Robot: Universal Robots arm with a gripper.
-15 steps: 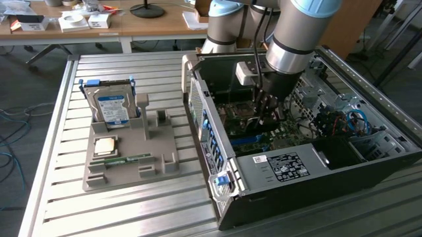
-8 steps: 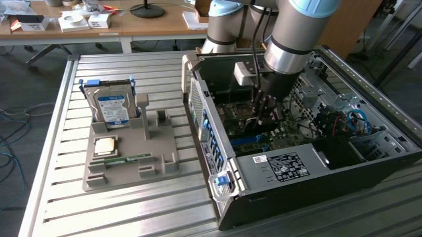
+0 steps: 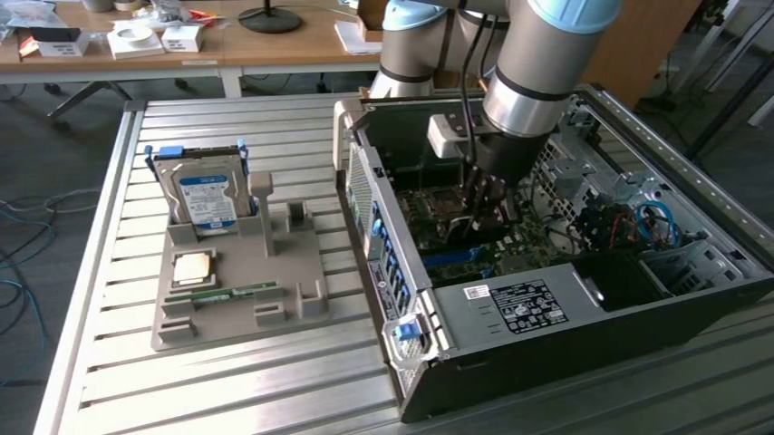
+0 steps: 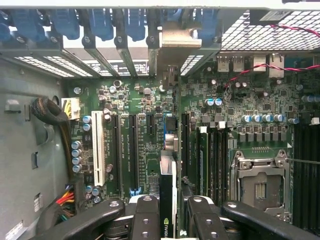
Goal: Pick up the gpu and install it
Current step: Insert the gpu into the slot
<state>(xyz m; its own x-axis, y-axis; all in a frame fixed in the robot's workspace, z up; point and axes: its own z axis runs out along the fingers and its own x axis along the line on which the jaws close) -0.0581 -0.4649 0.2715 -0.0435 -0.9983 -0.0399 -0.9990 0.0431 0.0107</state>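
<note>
Black pincer [image 3: 484, 217] reaches down to the green motherboard [image 3: 532, 237] inside an open black computer case [image 3: 708, 299]; a grey plastic holder [image 3: 236, 285] sits beside it on the slatted metal worktop [image 3: 242, 390].

arm [image 3: 532, 68]: silver tube, pale-blue caps | cables [image 3: 473, 54]: black | claw [image 4: 169, 212]: black links, silver screws

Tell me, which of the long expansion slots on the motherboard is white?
The outermost slot, farthest from the CPU socket and nearest the black cable bundle; the other slots are black.
</note>
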